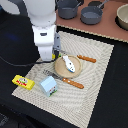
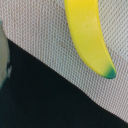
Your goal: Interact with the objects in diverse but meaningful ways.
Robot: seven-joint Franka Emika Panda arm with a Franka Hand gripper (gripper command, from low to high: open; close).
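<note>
In the wrist view a yellow banana [image 2: 90, 35] with a green tip lies on the woven placemat [image 2: 45, 35], close under the camera. One of my fingers shows at the left edge there. In the exterior view my gripper [image 1: 48, 58] hangs low over the placemat's far corner on that view's left and hides the banana. A small white bottle [image 1: 68, 64] lies on a round wooden plate [image 1: 59, 70]. A yellow packet [image 1: 23, 81] and a pale-blue and white milk carton [image 1: 48, 86] stand at the placemat's near left. Two dark grey pots [image 1: 91, 15] sit on the brown board behind.
A knife with an orange handle [image 1: 86, 58] lies beyond the plate and a fork with an orange handle [image 1: 67, 81] lies in front of it. A pale bowl [image 1: 123, 17] sits at the far right. The black table [image 2: 55, 100] borders the placemat. A cable [image 1: 15, 64] runs along the left.
</note>
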